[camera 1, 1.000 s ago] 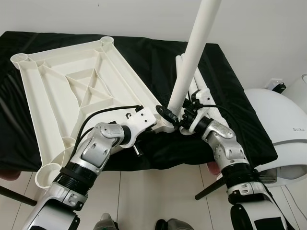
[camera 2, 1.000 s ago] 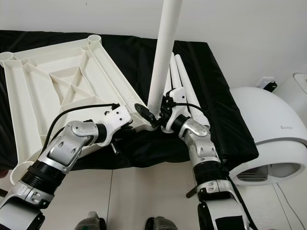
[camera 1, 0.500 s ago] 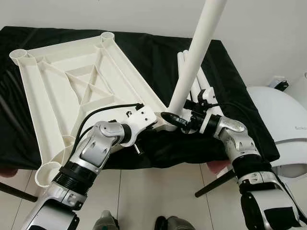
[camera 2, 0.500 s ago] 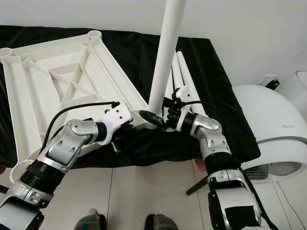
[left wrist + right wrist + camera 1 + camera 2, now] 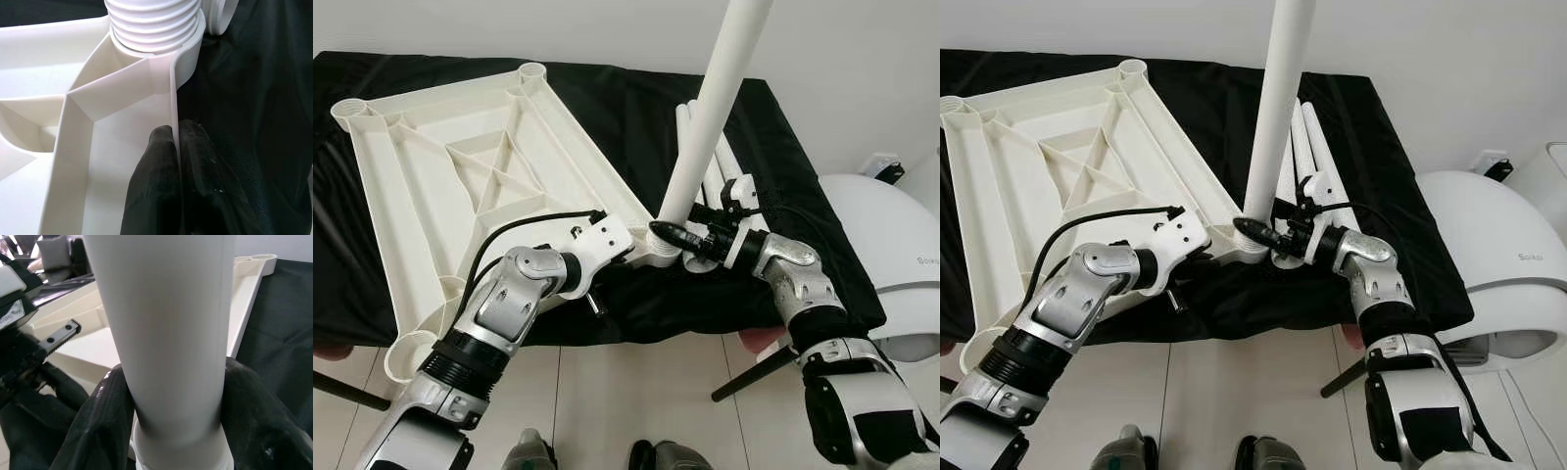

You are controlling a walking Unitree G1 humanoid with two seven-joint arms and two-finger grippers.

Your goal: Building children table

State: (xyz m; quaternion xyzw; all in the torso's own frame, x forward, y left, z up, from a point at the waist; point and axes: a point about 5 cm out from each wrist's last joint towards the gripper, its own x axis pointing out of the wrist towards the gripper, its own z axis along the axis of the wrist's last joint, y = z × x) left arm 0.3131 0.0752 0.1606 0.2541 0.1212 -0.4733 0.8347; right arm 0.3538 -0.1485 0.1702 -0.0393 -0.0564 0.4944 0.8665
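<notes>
A white ribbed table top [image 5: 460,176] lies upside down on a black cloth [image 5: 636,108]. A white table leg [image 5: 715,108] stands upright in its near right corner socket, with its threaded end [image 5: 151,24] sitting in the socket. My right gripper [image 5: 680,235] is shut on the leg just above the socket, and its black fingers [image 5: 102,421] wrap both sides of the tube. My left gripper [image 5: 175,142] is shut on the table top's thin rim beside that corner. Spare white legs [image 5: 729,166] lie on the cloth behind the right gripper.
A rounded white appliance [image 5: 891,245] stands close to my right arm. The cloth-covered support ends at its front edge near my elbows, and a dark strut [image 5: 754,372] slants under it. Tiled floor [image 5: 607,392] lies below, and a white wall runs behind.
My right forearm has swung outward to the right and its wrist has turned, while its gripper stays at the base of the leg. The left arm and the table top hold still.
</notes>
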